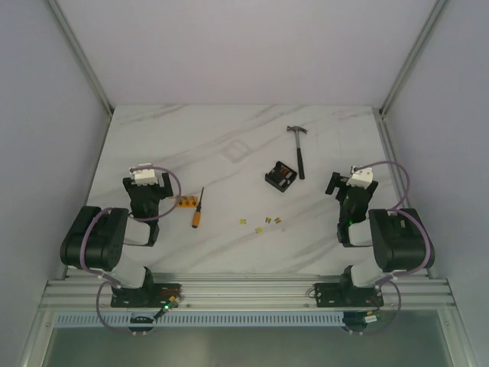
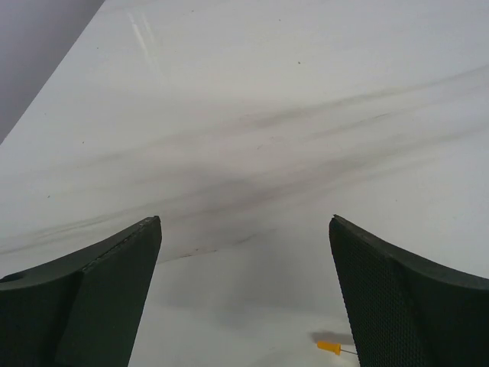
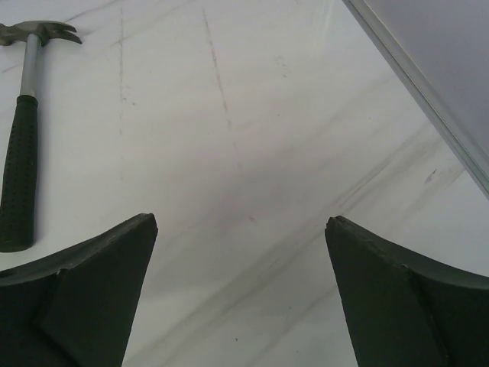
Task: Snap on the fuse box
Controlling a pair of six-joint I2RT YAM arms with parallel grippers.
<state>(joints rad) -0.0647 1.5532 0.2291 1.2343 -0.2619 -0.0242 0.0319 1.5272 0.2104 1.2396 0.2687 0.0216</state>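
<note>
Your L gripper (image 2: 244, 223) and R gripper (image 3: 241, 219) are both wide open, holding nothing. Fuse box (image 1: 281, 177) sits mid-table just beside the hammer (image 1: 298, 149), uncovered; clear lid (image 1: 236, 151) lies apart, so you prob. fetch that first.

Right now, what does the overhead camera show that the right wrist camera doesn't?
Only overhead: the small black square plastic fuse box with yellow fuses inside, an orange-handled screwdriver and tiny loose yellow fuses. Only the right wrist: a close look at the right gripper, jaws wide open with nothing between them. Both: the black-gripped steel claw hammer and the white marble-patterned table.
</note>
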